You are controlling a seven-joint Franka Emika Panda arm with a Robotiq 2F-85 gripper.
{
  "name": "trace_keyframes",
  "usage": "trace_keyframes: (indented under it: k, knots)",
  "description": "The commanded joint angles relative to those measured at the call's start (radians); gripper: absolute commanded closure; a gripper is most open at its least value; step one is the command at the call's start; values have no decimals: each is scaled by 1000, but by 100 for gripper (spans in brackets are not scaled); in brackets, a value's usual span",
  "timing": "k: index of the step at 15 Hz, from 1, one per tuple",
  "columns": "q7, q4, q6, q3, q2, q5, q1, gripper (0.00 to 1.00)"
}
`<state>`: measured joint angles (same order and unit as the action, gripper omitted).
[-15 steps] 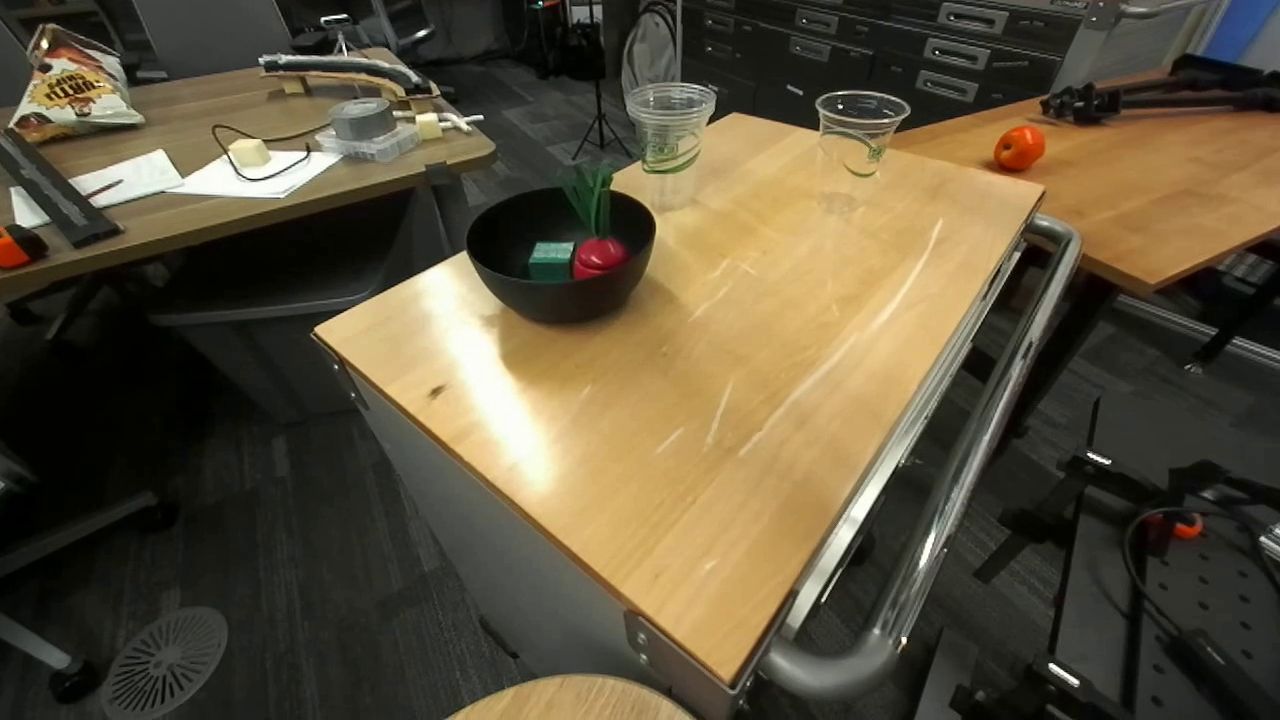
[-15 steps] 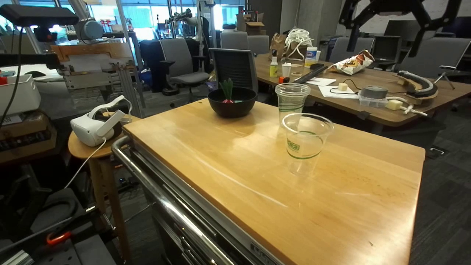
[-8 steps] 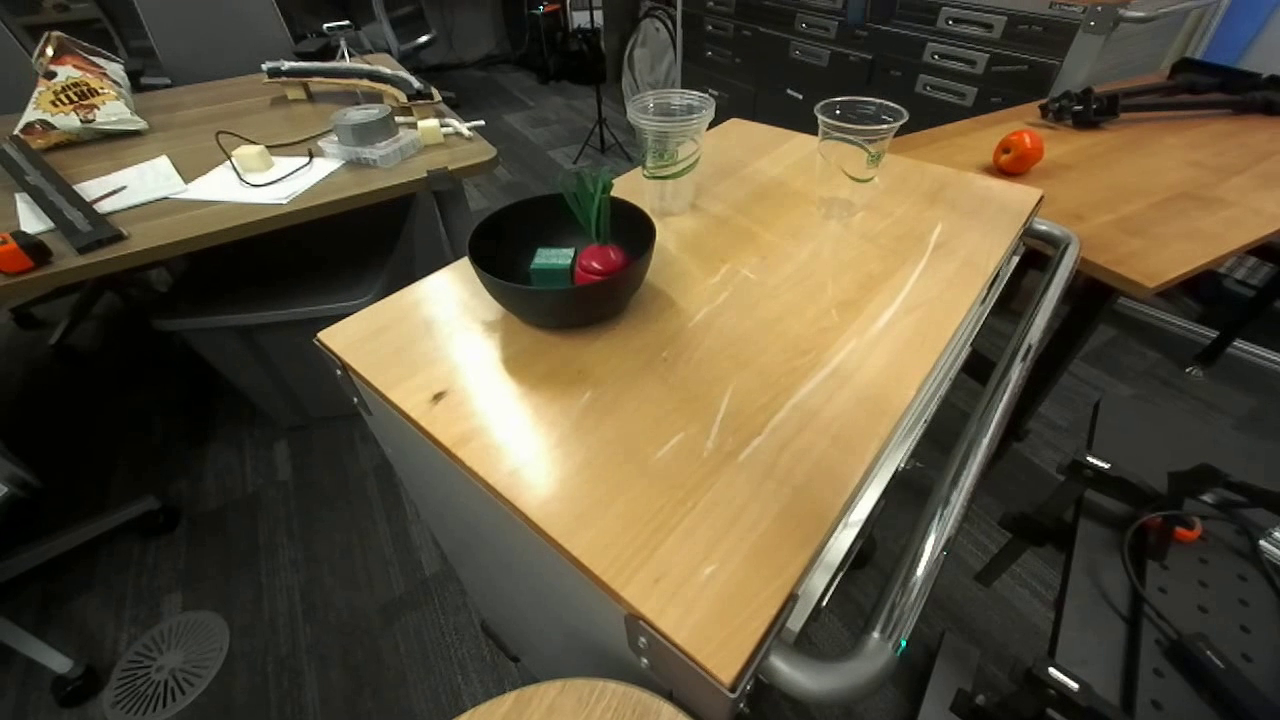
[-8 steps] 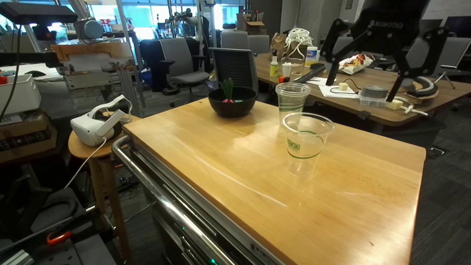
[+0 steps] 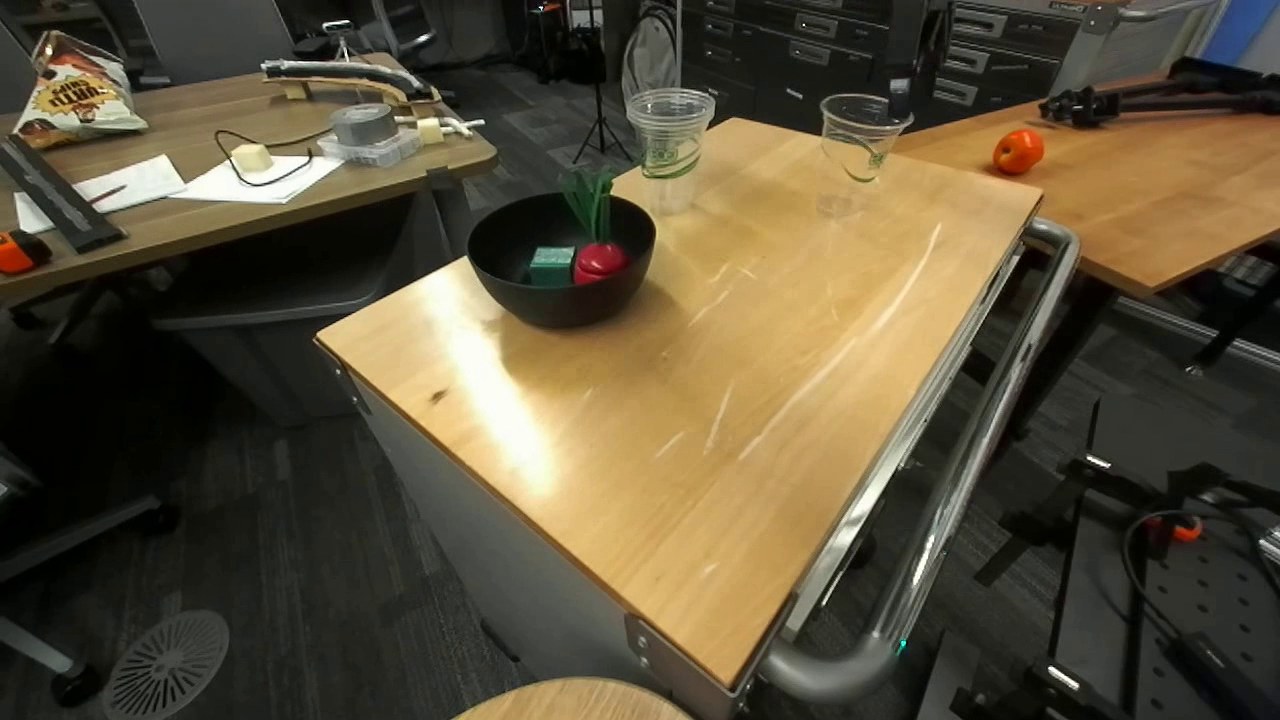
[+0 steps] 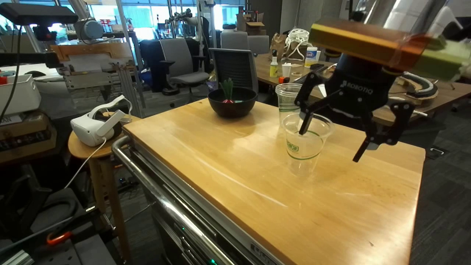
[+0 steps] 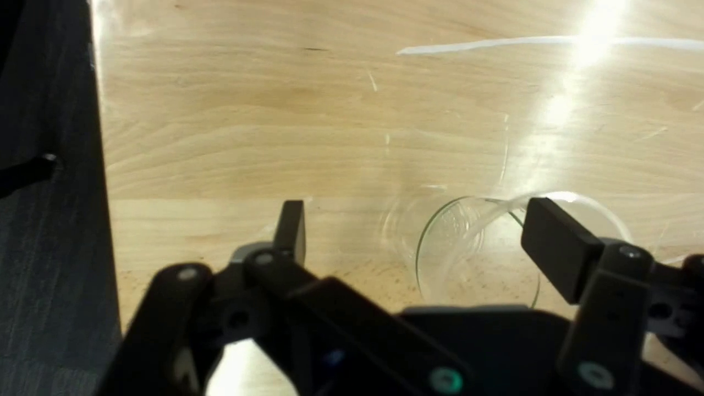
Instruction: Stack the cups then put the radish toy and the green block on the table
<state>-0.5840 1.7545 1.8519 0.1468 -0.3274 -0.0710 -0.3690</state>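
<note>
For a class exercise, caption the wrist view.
Open gripper above the wooden table, partly hiding a clear, green-ringed cup.

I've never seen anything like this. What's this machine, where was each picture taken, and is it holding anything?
It's a robot arm ending in a two-fingered gripper for grabbing. Two views look at the table from different outside spots; the close-up comes from the arm, looking down past the gripper. On the table stand a stack of clear cups, a single cup and a black bowl with a green block and a toy radish inside. The gripper is open and holds nothing.
</note>
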Motion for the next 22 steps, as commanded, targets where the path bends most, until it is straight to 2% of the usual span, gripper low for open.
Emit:
trace_keyframes:
  k: [1, 6, 8, 10, 18, 20, 22]
  knots:
    - [-11, 121, 124, -4, 68, -85, 2, 34]
    - [-16, 153, 204, -10, 88, -155, 9, 73]
    - [-20, 152, 201, -11, 95, -158, 13, 89]
    - [-25, 149, 188, -12, 108, -175, 12, 100]
    - [-134, 43, -40, 0, 220, -379, 9, 99]
    - [-124, -13, -71, 10, 236, -430, 22, 99]
    - [-85, -89, -88, 5, 217, -430, 49, 99]
